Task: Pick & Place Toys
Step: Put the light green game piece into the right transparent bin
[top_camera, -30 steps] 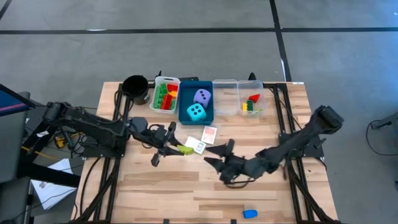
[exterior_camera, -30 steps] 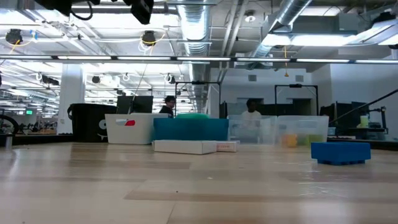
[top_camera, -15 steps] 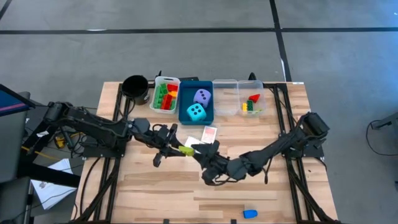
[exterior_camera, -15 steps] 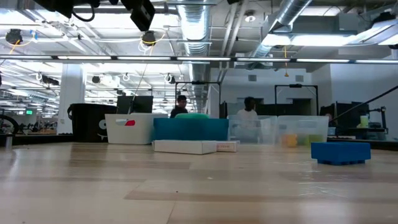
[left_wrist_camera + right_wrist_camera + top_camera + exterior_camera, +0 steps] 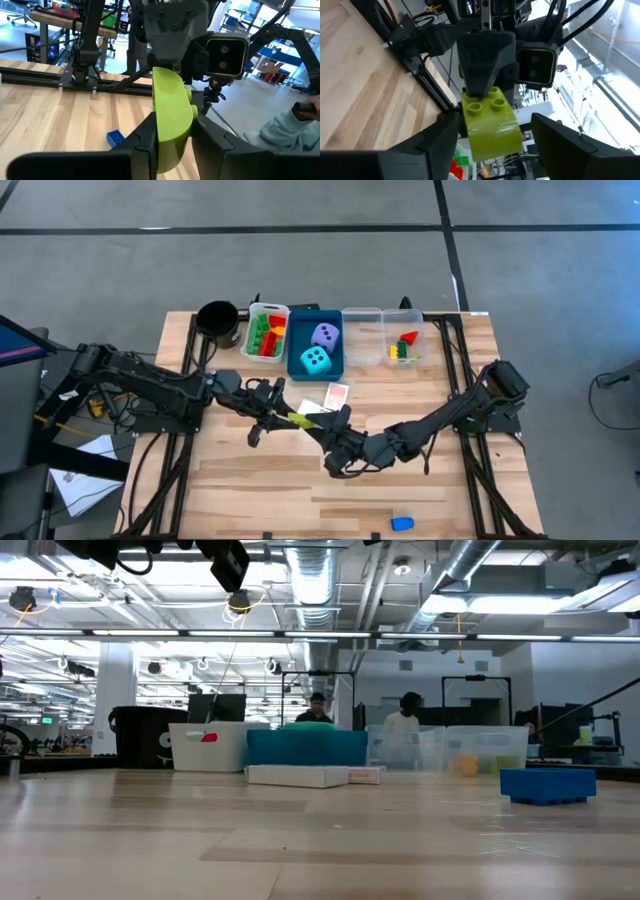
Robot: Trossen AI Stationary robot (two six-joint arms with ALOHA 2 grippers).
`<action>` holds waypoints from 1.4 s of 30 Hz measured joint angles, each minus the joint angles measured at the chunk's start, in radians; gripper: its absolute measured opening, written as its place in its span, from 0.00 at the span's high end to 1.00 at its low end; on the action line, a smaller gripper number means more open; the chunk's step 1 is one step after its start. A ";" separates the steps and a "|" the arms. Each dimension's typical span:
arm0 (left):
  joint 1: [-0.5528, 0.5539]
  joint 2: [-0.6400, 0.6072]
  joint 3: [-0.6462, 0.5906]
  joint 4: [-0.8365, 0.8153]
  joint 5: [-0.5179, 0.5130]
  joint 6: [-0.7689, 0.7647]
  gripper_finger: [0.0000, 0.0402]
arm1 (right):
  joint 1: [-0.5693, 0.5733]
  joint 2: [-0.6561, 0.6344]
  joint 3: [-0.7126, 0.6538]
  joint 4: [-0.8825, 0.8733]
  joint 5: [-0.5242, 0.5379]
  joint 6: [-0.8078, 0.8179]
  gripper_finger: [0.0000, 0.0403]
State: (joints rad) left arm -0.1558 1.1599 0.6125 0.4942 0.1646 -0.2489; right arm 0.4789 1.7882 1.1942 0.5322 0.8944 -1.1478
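Lime-green brick held between two hands above mid-worktop

The left hand is clamped on a lime-green brick, lifted over the middle of the wooden worktop. The right hand meets it head-on, its fingers spread either side of the brick, not visibly touching. Two card packs lie just beside them; cyan and lavender dice sit in the blue tray; a blue brick lies near the front edge.
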 joint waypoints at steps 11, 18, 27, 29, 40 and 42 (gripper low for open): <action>0.001 0.002 0.000 -0.012 -0.010 -0.013 0.81 | -0.019 0.000 0.000 -0.083 0.056 0.107 0.66; 0.005 0.001 0.000 0.008 -0.070 0.053 0.63 | 0.008 -0.001 0.000 -0.066 0.203 0.165 0.66; 0.068 -0.012 0.000 -0.052 -0.060 0.121 0.28 | 0.082 -0.001 0.000 -0.075 0.583 0.181 0.66; 0.084 -0.022 0.000 -0.059 -0.061 0.121 0.24 | 0.090 -0.002 0.000 -0.086 0.606 0.238 0.66; 0.146 -0.030 0.001 -0.069 -0.064 0.121 0.22 | 0.014 -0.009 -0.001 -0.111 0.626 0.554 0.66; 0.147 -0.030 0.000 -0.097 -0.065 0.121 0.22 | -0.008 -0.009 -0.001 -0.130 0.593 0.634 0.66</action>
State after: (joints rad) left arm -0.0086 1.1301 0.6130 0.3974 0.0998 -0.1284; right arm 0.4710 1.7794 1.1931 0.4021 1.4874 -0.5142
